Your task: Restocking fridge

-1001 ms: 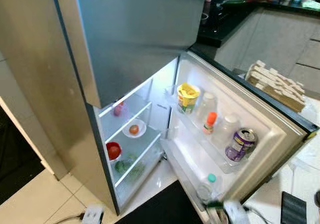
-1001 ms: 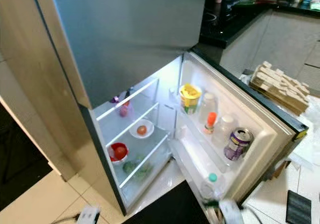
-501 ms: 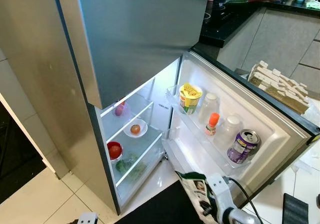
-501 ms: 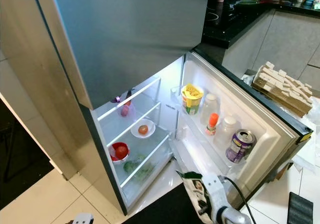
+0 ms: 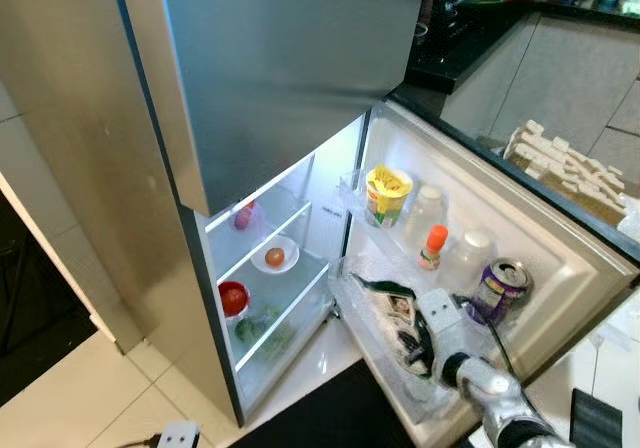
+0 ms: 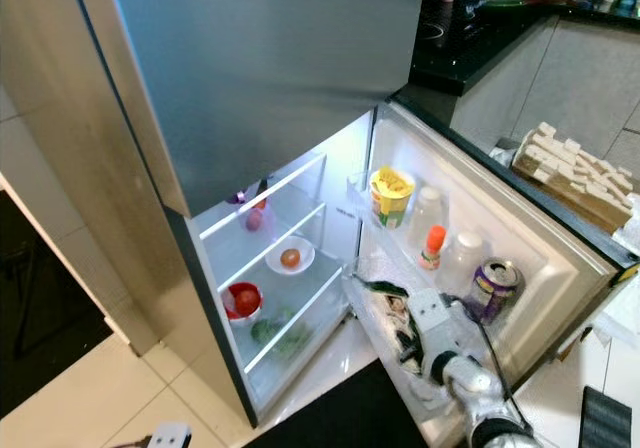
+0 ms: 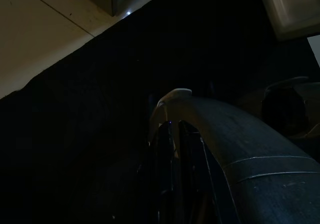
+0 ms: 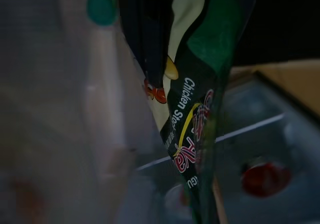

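The fridge's lower door stands wide open. My right gripper is shut on a dark green snack packet with chicken-stock lettering, holding it over the door's lower shelf, beside a teal-capped bottle. On the upper door shelf stand a yellow noodle cup, an orange-capped bottle and a purple can. Inside the fridge are a tomato on a plate, a red bowl and greens. My left gripper hangs idle, shut, in the dark.
A dark mat lies before the fridge, with the white top of my left gripper over the tiles. A wooden rack leans behind the open door. The black kitchen counter runs at the back right.
My right arm has risen from the bottom of the view, carrying the packet up to the door's lower shelf. The teal-capped bottle is now hidden behind the packet.
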### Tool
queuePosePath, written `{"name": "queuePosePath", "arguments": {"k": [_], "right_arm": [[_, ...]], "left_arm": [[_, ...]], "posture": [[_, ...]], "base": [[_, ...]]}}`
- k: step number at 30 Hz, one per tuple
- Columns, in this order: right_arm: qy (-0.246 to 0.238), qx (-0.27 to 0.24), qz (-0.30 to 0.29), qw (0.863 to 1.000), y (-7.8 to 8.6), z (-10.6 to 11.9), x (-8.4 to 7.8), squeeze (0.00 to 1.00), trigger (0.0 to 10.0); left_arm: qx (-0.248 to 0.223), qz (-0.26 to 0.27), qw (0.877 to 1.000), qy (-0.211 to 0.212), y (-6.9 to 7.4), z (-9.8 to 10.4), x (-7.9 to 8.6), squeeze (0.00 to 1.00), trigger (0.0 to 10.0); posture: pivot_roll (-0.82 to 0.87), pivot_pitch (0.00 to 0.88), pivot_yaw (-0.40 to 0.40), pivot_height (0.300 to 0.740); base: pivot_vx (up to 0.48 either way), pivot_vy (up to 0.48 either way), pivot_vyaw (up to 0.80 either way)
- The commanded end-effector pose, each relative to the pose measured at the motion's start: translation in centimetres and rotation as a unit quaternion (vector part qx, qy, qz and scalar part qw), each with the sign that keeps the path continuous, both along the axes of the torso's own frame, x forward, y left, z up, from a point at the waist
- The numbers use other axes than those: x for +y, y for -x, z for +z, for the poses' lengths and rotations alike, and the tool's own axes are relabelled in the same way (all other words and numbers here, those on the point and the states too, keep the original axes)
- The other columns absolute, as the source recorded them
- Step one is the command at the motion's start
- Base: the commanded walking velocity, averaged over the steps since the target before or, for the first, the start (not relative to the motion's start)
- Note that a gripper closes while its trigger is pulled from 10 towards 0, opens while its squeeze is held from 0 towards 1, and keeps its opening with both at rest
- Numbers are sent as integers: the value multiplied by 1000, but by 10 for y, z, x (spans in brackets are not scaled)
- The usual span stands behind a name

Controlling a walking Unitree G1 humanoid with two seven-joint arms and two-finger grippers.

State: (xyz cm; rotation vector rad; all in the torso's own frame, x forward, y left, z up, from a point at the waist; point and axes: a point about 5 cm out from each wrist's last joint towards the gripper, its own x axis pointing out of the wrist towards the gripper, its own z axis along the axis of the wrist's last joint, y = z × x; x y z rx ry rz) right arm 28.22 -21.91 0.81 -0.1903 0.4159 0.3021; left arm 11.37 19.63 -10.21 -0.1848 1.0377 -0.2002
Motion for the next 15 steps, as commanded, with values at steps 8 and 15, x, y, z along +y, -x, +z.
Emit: {"name": "queuePosePath", "arguments": {"k": [8,15], "right_arm": [[29,-47,-90,994,-6,17,-34,0,10000],[63,-29,-130,989,3,13,-52,0,10000]], "left_arm": [[39,-7,999,0,20,-7,-3,0,10000],[38,-6,999,0,20,-7,-3,0,10000]], "posture": [[47,0,-36,740],[47,0,-36,740]], "base": [[0,0,0],[0,0,0]]}}
